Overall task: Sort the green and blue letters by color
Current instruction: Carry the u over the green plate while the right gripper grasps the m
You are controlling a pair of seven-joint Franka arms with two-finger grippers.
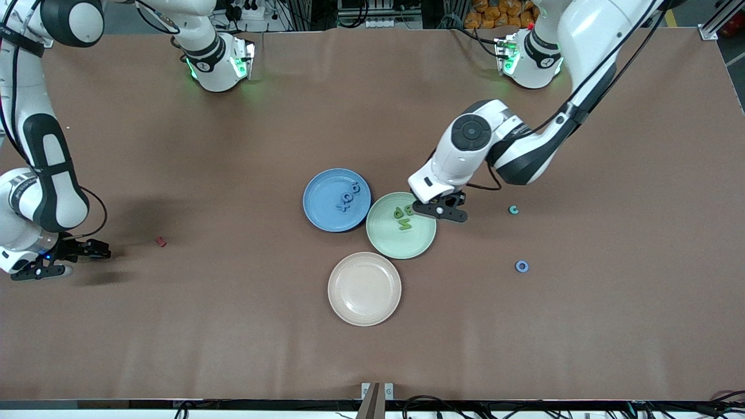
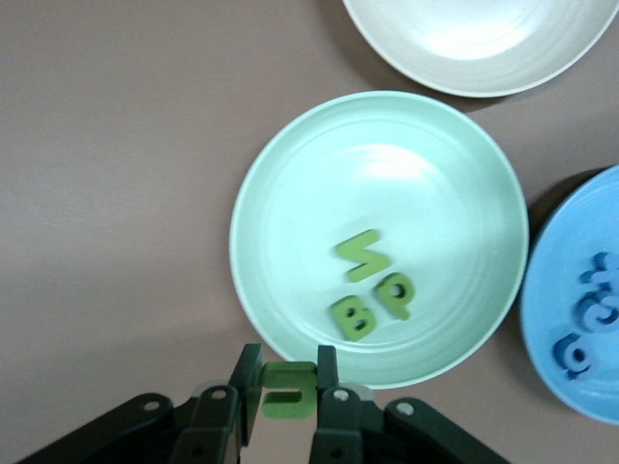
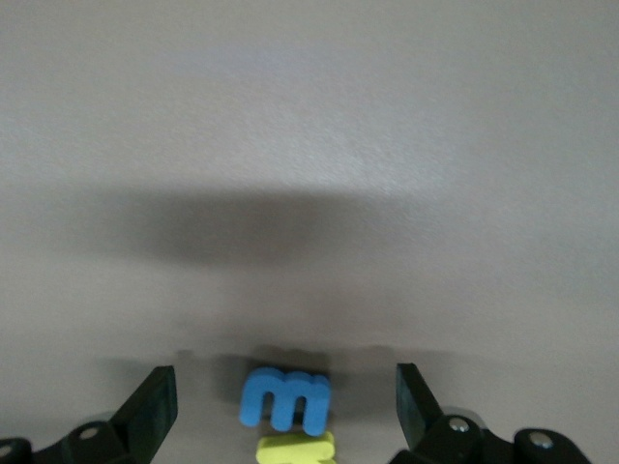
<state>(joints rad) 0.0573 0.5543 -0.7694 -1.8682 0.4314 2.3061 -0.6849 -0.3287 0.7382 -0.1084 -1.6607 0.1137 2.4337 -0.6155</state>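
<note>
1. Front view: brown desk (image 1: 233, 326) w/ three round plates in the middle. Blue plate (image 1: 317, 212) holds dark-blue letters (image 1: 348, 196); pale green plate (image 1: 401, 247), touching it toward the left arm's end, holds olive-green letters (image 1: 404, 218); cream plate (image 1: 365, 289) lies nearer the camera. Left gripper (image 1: 445, 210) is over the green plate's rim. Loose teal ring piece (image 1: 513, 210) and blue ring letter (image 1: 521, 266) lie toward the left arm's end, well apart from the plates. Small dark red letter (image 1: 160, 241) sits near the right gripper (image 1: 41, 265), low at the right arm's end.
2. Left wrist view: left gripper is clamped tight on a chunky green letter (image 2: 288, 390), just over the green plate's edge; three green letters lie in the plate.
3. Right wrist view: right gripper (image 3: 285, 411) has its fingers spread wide, nothing held; a blue letter M (image 3: 286, 398) lies between them on the desk, a yellow letter (image 3: 296, 449) touching it.
</note>
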